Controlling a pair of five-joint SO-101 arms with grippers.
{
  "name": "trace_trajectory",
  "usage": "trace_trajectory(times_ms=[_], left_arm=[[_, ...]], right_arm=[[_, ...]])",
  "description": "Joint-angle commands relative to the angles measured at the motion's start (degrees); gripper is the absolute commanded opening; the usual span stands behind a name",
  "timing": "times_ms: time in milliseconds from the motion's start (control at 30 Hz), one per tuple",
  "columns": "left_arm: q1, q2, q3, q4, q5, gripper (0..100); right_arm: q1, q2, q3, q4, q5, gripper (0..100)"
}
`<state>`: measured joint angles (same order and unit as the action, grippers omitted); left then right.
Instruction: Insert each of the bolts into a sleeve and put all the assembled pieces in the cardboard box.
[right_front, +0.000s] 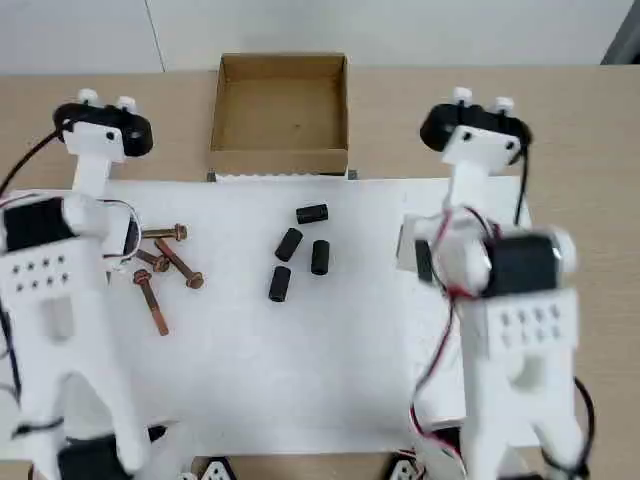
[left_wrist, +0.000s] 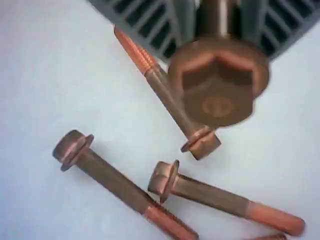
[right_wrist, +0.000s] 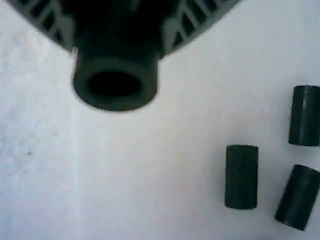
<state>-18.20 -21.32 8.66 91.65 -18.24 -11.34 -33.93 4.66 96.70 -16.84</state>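
Note:
My left gripper (left_wrist: 215, 20) is shut on a copper bolt (left_wrist: 217, 82), whose hex head faces the camera, a little above the white sheet. Several loose bolts lie beneath it, the nearest (left_wrist: 165, 95) running diagonally behind the held one. From above the loose bolts (right_front: 160, 265) lie beside the left arm. My right gripper (right_wrist: 117, 30) is shut on a black sleeve (right_wrist: 115, 82), its open bore facing the camera. Three loose sleeves (right_wrist: 241, 175) lie on the sheet nearby. Overhead, several sleeves (right_front: 289, 243) sit in the middle and the held sleeve (right_front: 424, 260) shows dark under the right arm.
The open cardboard box (right_front: 283, 160) stands at the back centre, touching the far edge of the white sheet (right_front: 300, 370). The two arm bases flank the sheet at left and right, with wires hanging along the right arm.

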Motion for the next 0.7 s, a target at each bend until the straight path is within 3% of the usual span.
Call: trace_trajectory(times_ms=[0, 200, 433, 533, 667], left_arm=[[0.4, -9.0, -2.2, 0.6, 0.4, 1], [0.4, -22.8, 5.1, 0.2, 0.4, 1], [0.4, -49.1, 31.1, -10.8, 0.5, 1], [0.4, -62.2, 42.9, -16.8, 4.4, 1], [1.9, -76.0, 52.4, -18.2, 10.0, 1]], right_arm=[[-0.1, -8.0, 1.3, 0.4, 3.3, 0.3], [-0.3, -20.4, 11.6, 0.1, 3.8, 0.2], [-0.3, -33.3, 25.5, -1.5, 3.8, 0.2], [-0.3, -37.1, 30.0, -4.8, 3.8, 0.2], [-0.3, -40.0, 35.4, -10.1, 3.8, 0.2]])
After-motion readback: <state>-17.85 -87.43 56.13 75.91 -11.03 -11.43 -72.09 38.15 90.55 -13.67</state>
